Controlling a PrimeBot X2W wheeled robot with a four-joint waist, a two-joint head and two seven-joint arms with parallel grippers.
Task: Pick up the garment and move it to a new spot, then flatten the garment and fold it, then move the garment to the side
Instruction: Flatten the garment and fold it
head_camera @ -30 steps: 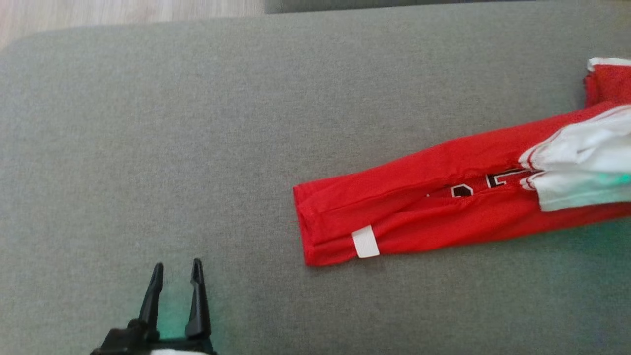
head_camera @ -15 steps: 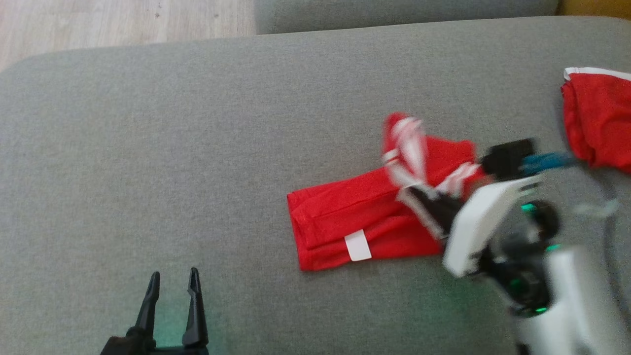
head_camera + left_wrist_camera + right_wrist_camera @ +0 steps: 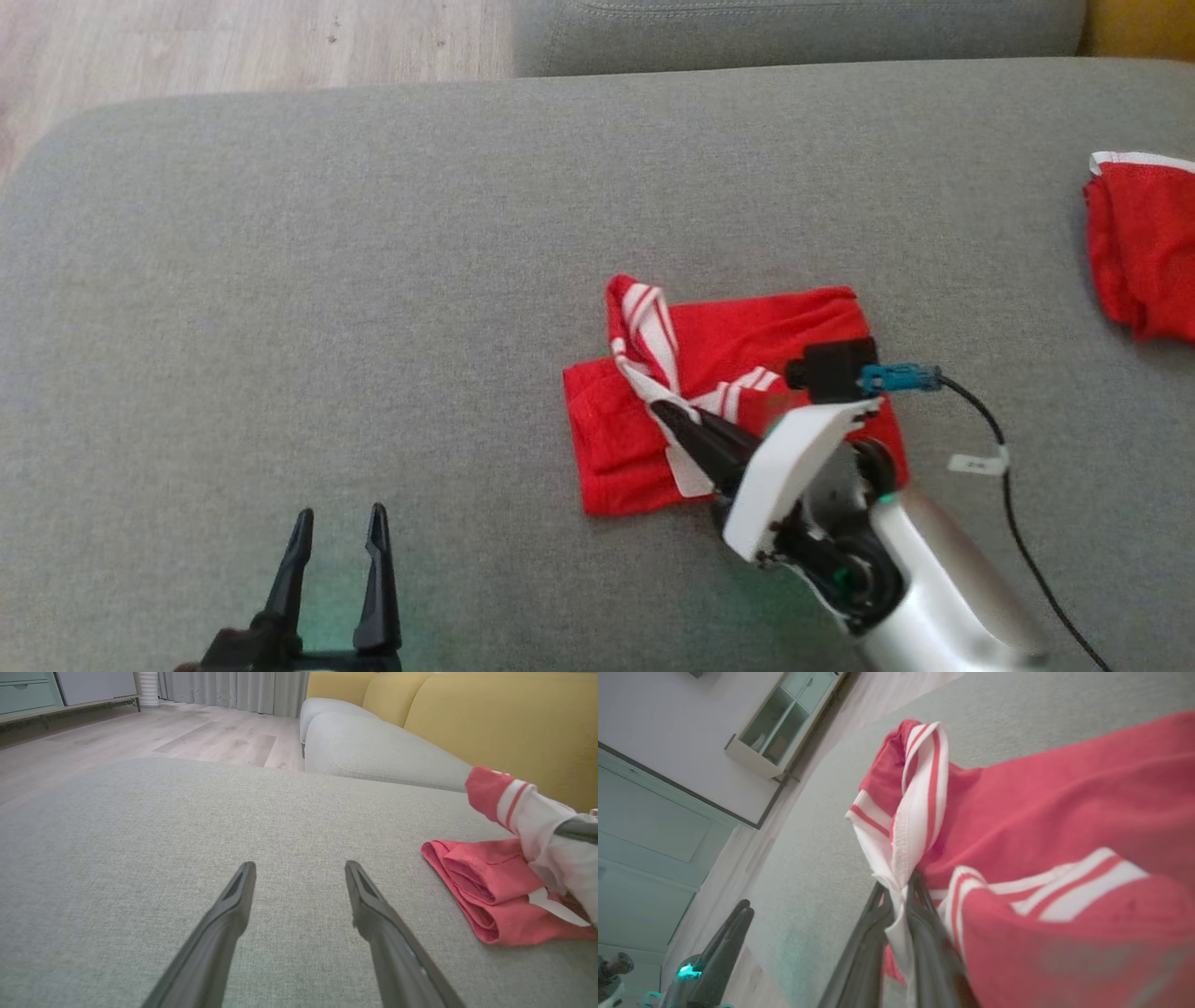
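Folding the red garment (image 3: 747, 345) over onto itself, near the middle of the grey cushion (image 3: 373, 233).
The right gripper (image 3: 658, 406) has its jaws clamped on the white-striped trim (image 3: 920, 793). It pinches a thin edge, so the top layer lifts while the lower layers lie flat on the cushion as an anchor. The raised trim stands in a peak above the red bundle. The left gripper (image 3: 338, 513) hovers low over the cushion's near side, jaws apart and empty, seemingly parked clear to give the fold room. A second red piece (image 3: 1139, 243) lies at the cushion's right edge, well apart. By my judgement the fold is partway done, and laying the trim down comes next.
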